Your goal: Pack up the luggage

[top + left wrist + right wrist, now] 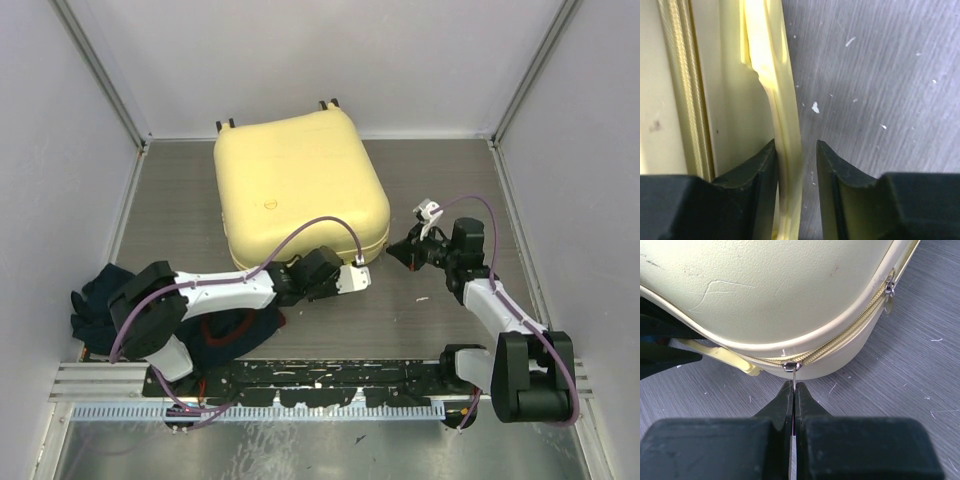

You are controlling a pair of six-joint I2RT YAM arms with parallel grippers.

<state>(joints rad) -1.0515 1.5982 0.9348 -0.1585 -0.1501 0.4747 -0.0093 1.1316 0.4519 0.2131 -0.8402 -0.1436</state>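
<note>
While luggage (300,190) lies closed, contents hidden | left tool (796,146) spread astride handle (776,75) | right tool (793,388) pinching zipper pull (794,375)

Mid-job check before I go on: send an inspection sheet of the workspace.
Surface: grey table, white specks.
Job's things: luggage lies flat, lid down; zipper pull at its near corner.
Clutter: dark clothes near left, outside the luggage.
Tools: left tool open, straddling the yellow handle; right tool shut on the zipper pull.
Cables: purple cables along both arms, one arcing over the luggage.
Surroundings: pale walls on three sides.
</note>
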